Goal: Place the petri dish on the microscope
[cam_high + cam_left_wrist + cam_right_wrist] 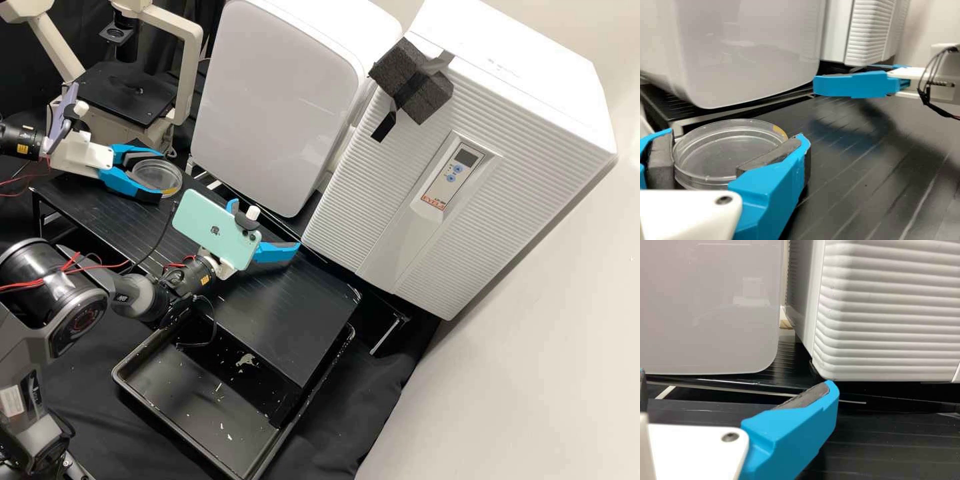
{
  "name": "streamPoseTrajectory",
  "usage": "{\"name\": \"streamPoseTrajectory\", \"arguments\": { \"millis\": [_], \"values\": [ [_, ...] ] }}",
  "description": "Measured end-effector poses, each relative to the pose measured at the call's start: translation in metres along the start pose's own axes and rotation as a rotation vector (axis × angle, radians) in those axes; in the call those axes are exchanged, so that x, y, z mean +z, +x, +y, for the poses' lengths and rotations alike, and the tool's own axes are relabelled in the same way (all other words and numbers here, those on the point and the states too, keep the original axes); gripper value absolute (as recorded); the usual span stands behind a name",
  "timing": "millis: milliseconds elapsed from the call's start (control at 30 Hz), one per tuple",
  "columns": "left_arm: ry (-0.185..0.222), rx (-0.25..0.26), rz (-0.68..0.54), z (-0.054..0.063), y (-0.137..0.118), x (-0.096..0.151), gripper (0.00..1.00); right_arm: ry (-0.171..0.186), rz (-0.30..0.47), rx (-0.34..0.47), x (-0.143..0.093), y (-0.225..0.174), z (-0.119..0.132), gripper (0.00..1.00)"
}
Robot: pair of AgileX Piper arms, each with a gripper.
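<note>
Blue fingers [771, 192] of the left gripper [160, 176] pinch a clear, round petri dish [157, 177] between their dark pads, one to each side of its rim, at the left of the high view. It is held over the left end of a black grooved platform [287, 327]; whether it touches that surface, I cannot tell. A small yellow-orange mark shows on the edge of the dish in the left wrist view, and I can see through its walls and floor; whether it holds a clear layer of something, I cannot tell. Behind that gripper, at the upper left, the cream-coloured microscope [190, 53] stands with its flat black stage [127, 93] apart from the dish. Farther right and lower, a shallow black tray [157, 403] lies partly under the platform, and in it are scattered white flecks and slivers, plus one pale, irregular patch whose nature I cannot tell. Next comes the right gripper [265, 224], above the platform, its two fingers spread well apart with nothing between them; a mint-green phone [217, 230] is mounted on that arm. Behind the platform stands a white cabinet [273, 93] with a smooth greyish front, its contents hidden, and to its right a ribbed white cabinet [533, 133], likewise closed to view, with a small control panel [453, 175].
</note>
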State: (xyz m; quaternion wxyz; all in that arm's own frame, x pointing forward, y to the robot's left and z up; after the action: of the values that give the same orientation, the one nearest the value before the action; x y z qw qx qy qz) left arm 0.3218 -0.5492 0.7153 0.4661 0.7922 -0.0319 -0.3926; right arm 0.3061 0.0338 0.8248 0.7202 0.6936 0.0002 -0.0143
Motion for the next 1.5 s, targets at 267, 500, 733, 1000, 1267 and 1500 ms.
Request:
{"name": "streamPoseTrajectory", "arguments": {
  "millis": [267, 500, 733, 1000, 1267, 1500],
  "values": [
    [-0.021, 0.034, 0.032, 0.012, -0.015, -0.003, 0.0, 0.0, 0.0, 0.0, 0.0, 0.0, 0.0, 1.0],
    [0.002, 0.08, 0.093, 0.022, -0.03, -0.013, 0.0, 0.0, 0.0, 0.0, 0.0, 0.0, 0.0, 1.0],
    [0.013, 0.147, 0.203, 0.033, -0.048, -0.034, 0.0, 0.0, 0.0, 0.0, 0.0, 0.0, 0.0, 1.0],
    [-0.014, 0.164, 0.301, 0.033, -0.06, -0.059, 0.0, 0.0, 0.0, 0.0, 0.0, 0.0, 0.0, 1.0],
    [-0.039, 0.179, 0.38, 0.03, -0.065, -0.082, 0.0, 0.0, 0.0, 0.0, 0.0, 0.0, 0.0, 1.0],
    [-0.015, 0.188, 0.418, 0.035, -0.066, -0.098, 0.0, 0.0, 0.0, 0.0, 0.0, 0.0, 0.0, 1.0]
  ]
}}
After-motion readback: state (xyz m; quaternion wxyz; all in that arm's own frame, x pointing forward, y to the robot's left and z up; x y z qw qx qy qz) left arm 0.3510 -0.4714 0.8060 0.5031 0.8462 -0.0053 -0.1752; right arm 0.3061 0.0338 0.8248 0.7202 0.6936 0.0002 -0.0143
